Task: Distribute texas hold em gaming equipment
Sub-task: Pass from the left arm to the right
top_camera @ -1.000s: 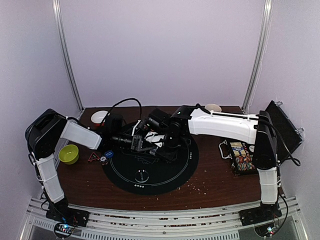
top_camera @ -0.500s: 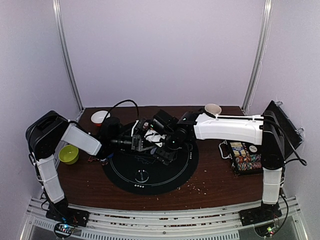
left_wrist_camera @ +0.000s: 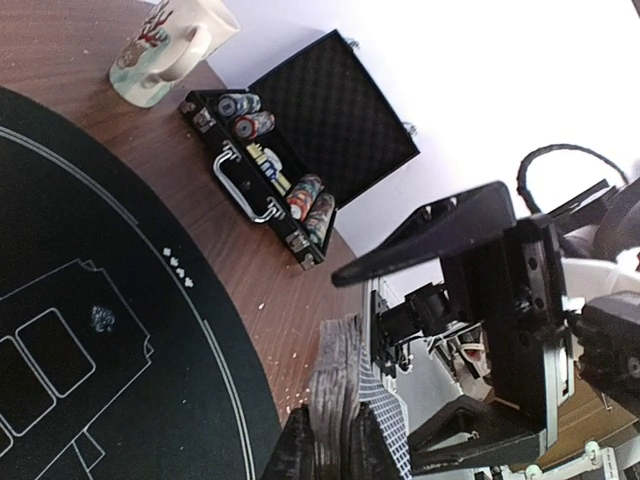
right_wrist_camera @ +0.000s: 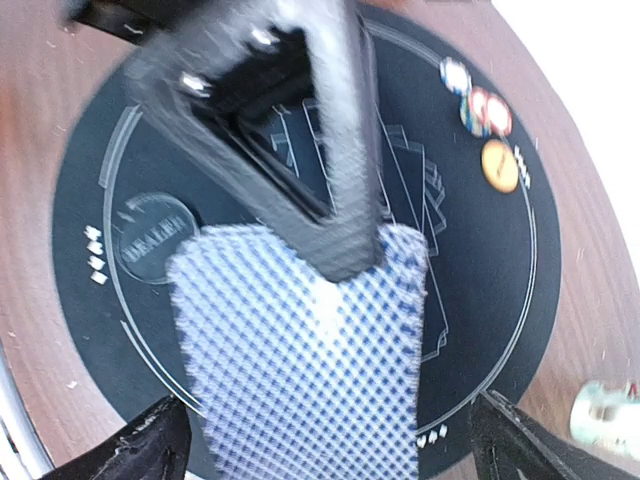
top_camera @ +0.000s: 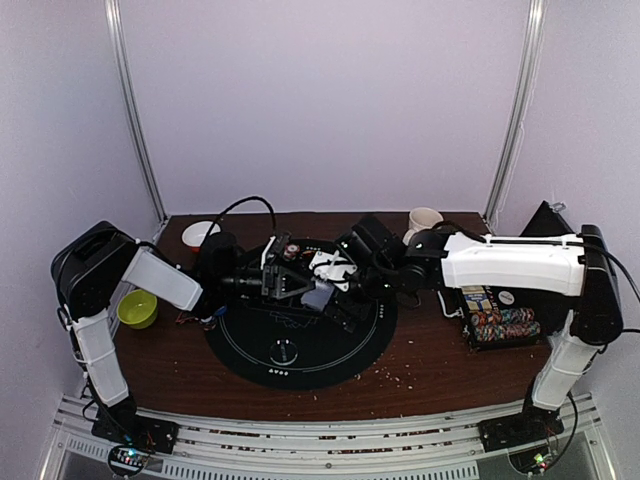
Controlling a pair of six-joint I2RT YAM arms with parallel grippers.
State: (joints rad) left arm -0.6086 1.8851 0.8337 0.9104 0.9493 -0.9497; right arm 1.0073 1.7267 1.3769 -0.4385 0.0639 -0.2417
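I count one round black mat point(top_camera: 300, 350), one stack of cards point(right_wrist_camera: 300, 360), three striped chips point(right_wrist_camera: 478, 105), one orange disc point(right_wrist_camera: 499, 165), one white bowl point(top_camera: 200, 233) far left, one green bowl point(top_camera: 137, 308) left, one mug point(top_camera: 425, 217), one chip case point(left_wrist_camera: 340, 110).

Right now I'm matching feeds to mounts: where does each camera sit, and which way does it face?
Top: fixed above and behind the bases, looking down on the mat; both arms show.
Left wrist: on the left gripper, facing low across the mat to the case and mug; its tips shut on the deck.
Right wrist: on the right gripper, facing down at the mat; its open tips flank the deck.
Shared: both wrist views show the deck; top and left wrist show the case.
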